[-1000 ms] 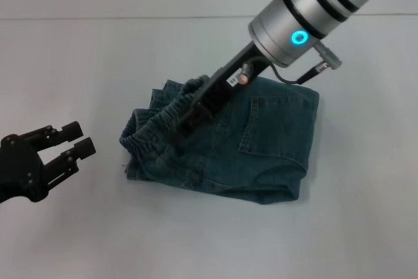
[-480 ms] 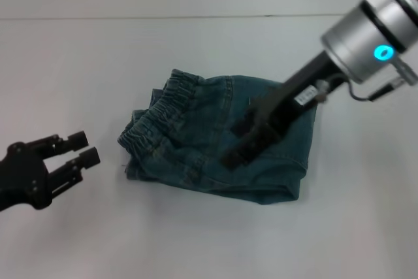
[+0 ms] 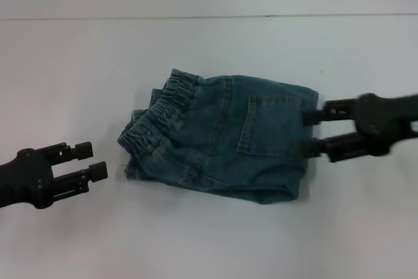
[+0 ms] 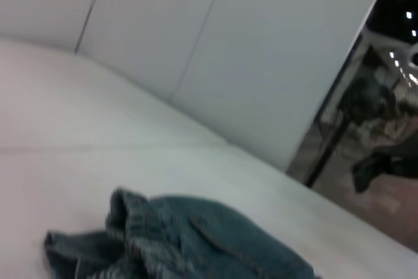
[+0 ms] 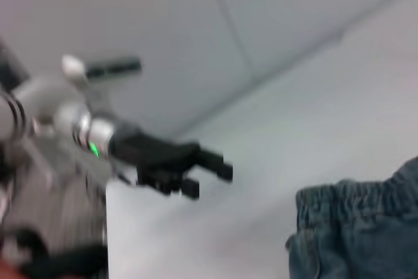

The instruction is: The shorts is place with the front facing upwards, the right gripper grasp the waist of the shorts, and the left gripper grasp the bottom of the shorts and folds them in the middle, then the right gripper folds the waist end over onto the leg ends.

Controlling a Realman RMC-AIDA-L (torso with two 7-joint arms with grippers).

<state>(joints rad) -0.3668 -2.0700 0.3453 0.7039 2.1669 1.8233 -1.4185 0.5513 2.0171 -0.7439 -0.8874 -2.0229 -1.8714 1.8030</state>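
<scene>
Right gripper [image 3: 312,132], jaws parted and empty, hovers well above the folded shorts [image 3: 222,138], fingertips over their nearest edge. Beyond it the denim's long axis runs across to the waist of the shorts [image 3: 157,117] at the far end. Left gripper [image 3: 98,162], likewise parted and empty, hovers just past that waistband above the table [image 3: 78,63]. No containers.

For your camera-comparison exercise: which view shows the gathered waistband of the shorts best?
The head view: the whole waist of the shorts lies unobstructed. The right wrist view shows part of it; the left wrist view shows only its bunched edge.
</scene>
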